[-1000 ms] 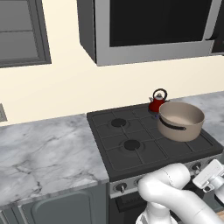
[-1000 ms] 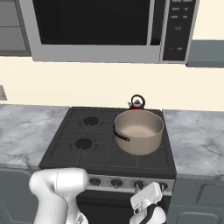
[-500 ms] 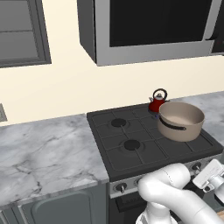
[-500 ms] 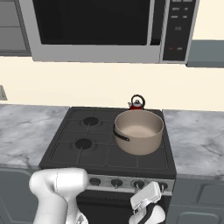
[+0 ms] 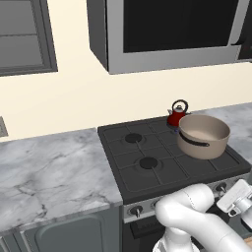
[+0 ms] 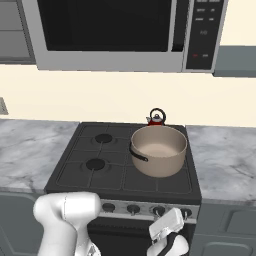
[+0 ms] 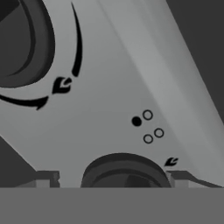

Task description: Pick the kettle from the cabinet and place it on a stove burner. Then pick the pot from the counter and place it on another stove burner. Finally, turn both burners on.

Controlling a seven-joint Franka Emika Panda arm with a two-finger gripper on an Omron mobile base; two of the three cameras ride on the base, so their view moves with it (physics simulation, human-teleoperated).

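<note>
The pot (image 5: 203,136) is seen on the front right burner of the cooktop (image 5: 147,162), with the kettle (image 5: 177,114) just behind it on the rear right burner. The gripper (image 7: 113,177) is held low against the stove's front panel (image 7: 113,87); its fingertips (image 7: 46,177) are seen spread apart on either side of a knob (image 7: 124,170), not closed on it. A second knob (image 7: 19,39) is seen nearby. Marble counter (image 5: 49,167) is seen to the left.
</note>
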